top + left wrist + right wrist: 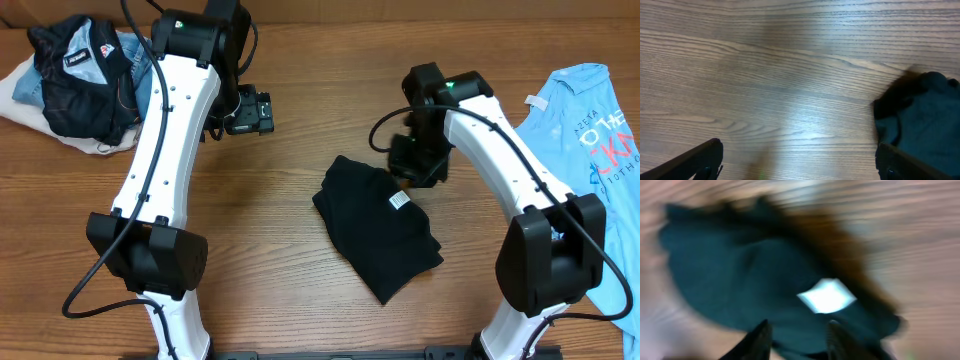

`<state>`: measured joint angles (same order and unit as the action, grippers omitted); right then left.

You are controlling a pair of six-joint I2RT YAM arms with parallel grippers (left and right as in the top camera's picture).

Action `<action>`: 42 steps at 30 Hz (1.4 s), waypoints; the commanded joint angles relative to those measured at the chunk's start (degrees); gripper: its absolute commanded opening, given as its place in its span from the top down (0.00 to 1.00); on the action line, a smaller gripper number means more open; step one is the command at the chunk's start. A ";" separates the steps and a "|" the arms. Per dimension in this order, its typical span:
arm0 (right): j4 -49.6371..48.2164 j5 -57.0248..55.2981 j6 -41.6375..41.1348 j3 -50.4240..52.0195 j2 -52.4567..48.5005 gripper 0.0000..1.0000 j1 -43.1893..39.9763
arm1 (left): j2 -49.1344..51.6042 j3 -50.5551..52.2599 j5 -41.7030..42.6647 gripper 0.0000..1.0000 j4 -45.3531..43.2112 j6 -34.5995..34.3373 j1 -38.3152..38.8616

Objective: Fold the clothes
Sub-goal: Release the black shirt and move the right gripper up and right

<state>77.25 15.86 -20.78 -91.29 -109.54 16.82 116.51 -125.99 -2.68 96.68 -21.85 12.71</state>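
The clothes, a plain black T-shirt [375,225], lie folded into a small bundle at the table's middle, with a white label [399,200] showing on top. My right gripper [415,165] hovers just over the bundle's far right corner. In the blurred right wrist view its fingers [799,330] stand apart above the black cloth [765,275] and the label [826,296], gripping nothing. My left gripper [255,112] is off to the far left of the bundle. In the left wrist view it [799,152] is wide open over bare wood, with the shirt's edge [925,115] at the right.
A dark jacket [85,75] with a white-and-red patch lies heaped on pale cloth at the back left corner. A light blue T-shirt [590,130] with pink lettering is spread along the right edge, partly under my right arm.
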 commanded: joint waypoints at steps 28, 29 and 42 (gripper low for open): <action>-25.40 34.29 19.69 11.54 -14.93 0.75 1.05 | -0.59 0.28 -0.90 0.00 0.13 1.33 -1.55; -26.03 33.92 19.74 11.54 -15.08 0.74 -0.13 | -0.59 0.28 -0.90 0.00 0.13 1.31 -1.55; 1.40 36.96 33.05 -13.92 -15.08 0.78 -12.17 | -0.57 0.28 -0.90 0.00 0.15 1.31 -1.46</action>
<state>72.23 51.27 6.11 -96.29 -125.12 6.33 116.51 -125.97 -2.87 96.66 -21.82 11.51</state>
